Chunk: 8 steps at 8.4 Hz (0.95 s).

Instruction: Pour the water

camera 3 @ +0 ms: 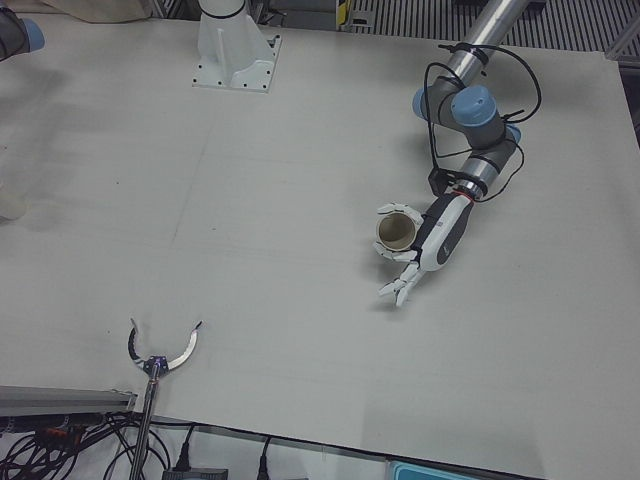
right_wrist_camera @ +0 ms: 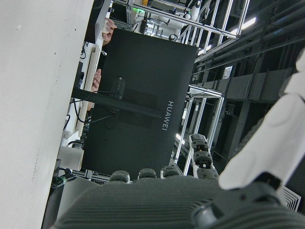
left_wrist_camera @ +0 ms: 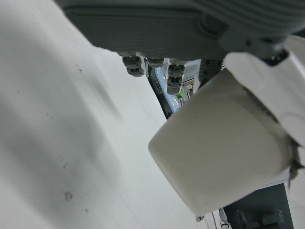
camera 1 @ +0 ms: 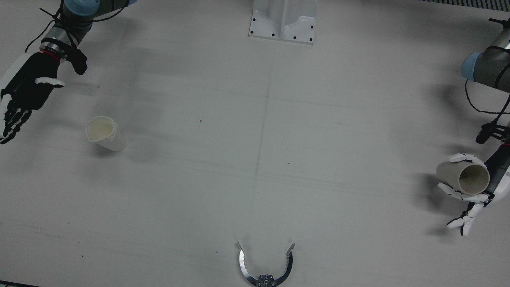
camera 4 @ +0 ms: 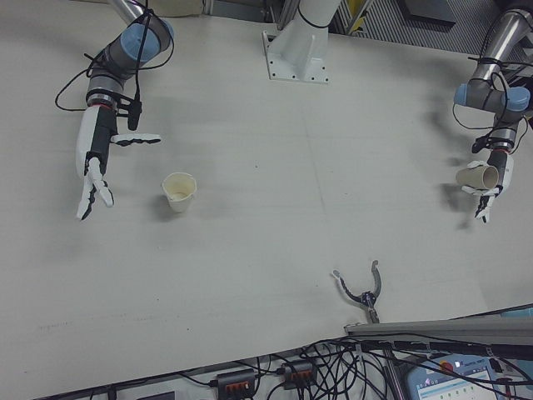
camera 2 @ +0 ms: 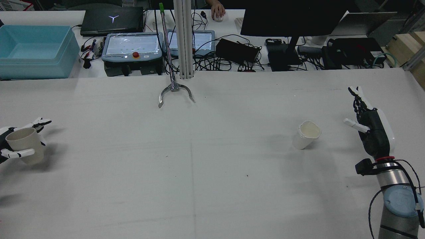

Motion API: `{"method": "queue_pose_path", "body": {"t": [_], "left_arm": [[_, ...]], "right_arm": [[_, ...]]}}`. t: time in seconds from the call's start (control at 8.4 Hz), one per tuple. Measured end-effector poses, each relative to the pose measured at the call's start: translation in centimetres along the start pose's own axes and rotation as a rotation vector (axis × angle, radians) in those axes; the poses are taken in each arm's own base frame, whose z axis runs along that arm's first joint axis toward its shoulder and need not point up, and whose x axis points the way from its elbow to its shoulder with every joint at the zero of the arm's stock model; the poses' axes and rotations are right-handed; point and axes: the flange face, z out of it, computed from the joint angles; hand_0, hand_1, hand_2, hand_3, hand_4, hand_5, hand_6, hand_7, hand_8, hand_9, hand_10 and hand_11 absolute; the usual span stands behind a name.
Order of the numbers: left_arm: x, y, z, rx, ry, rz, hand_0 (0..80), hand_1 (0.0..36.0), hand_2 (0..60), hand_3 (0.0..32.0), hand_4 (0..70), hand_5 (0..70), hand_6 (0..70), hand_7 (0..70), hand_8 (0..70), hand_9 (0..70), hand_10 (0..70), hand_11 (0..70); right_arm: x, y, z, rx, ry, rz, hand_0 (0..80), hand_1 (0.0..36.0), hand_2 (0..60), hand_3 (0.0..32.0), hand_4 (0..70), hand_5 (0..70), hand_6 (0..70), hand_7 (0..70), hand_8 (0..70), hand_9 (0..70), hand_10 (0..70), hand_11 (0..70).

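My left hand [camera 1: 468,191] grips the beige cup [camera 1: 462,176] well in from the worktop's [camera 1: 255,159] edge on its own side, with white fingers [camera 1: 452,190] wrapped around the wall. The cup is lifted off the surface; the front and right-front views suggest it leans, though the rear view shows it fairly upright. If I let it tip further, whatever it carries could spill long before I reach the target. The grip also looks light (only a few fingers visibly touch the wall), so a quick swing across could let it slip.

My right hand [camera 1: 24,93] is open, fingers spread and holding nothing, near the white cup [camera 1: 104,132] but not touching it. That cup stands on the worktop on the right side, well apart from the held one, and its rim looks dented, so a nudge might topple it.

The white cup's inside looks pale and empty. I cannot tell whether the beige cup holds water.
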Motion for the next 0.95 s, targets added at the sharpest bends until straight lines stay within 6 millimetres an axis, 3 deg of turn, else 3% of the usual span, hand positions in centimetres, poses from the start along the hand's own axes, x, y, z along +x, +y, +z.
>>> {"method": "queue_pose_path", "body": {"t": [0.12,0.6,0.95], "left_arm": [[0.1,0.1,0.0,0.002,0.0,0.001,39.4,24.2,60.0,0.0,70.0,70.0,9.1,16.0,0.8,1.8,6.2,8.9],[0.8,0.4,0.0,-0.001,0.014,0.0,39.1,25.7,60.0,0.0,70.0,70.0,8.7,15.4,0.7,1.6,5.9,8.6],[1.7,1.1,0.2,-0.009,0.028,-0.002,39.1,28.2,60.0,0.0,70.0,70.0,9.1,15.6,0.8,1.7,6.2,9.1]], "right_arm": [[0.0,0.0,0.0,0.0,-0.001,0.0,40.7,8.0,8.4,4.0,5.7,9.6,0.0,3.7,0.0,0.0,0.0,0.0],[0.8,-1.0,-0.4,0.007,0.016,-0.023,42.5,9.5,10.3,2.6,5.7,9.7,0.2,3.9,0.0,0.0,0.0,0.0],[4.5,-2.0,-0.2,0.014,0.048,-0.069,45.4,11.4,11.4,1.6,5.9,9.8,0.4,3.9,0.0,0.0,0.0,0.0]]}}
